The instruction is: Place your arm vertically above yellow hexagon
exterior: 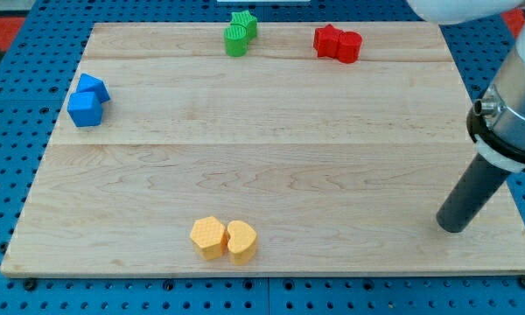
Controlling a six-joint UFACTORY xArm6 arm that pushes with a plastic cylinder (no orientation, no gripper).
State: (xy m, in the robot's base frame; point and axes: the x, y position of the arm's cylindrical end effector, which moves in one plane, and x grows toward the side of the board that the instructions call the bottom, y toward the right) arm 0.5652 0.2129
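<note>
The yellow hexagon lies near the view's bottom, left of centre, on the wooden board. A yellow heart-shaped block touches its right side. My tip rests on the board near the right edge, far to the right of the yellow hexagon and about level with it. The dark rod rises up and to the right from the tip into the arm's grey and white body.
Two blue blocks sit together at the left edge. Two green blocks and two red blocks sit along the top edge. A blue perforated table surrounds the board.
</note>
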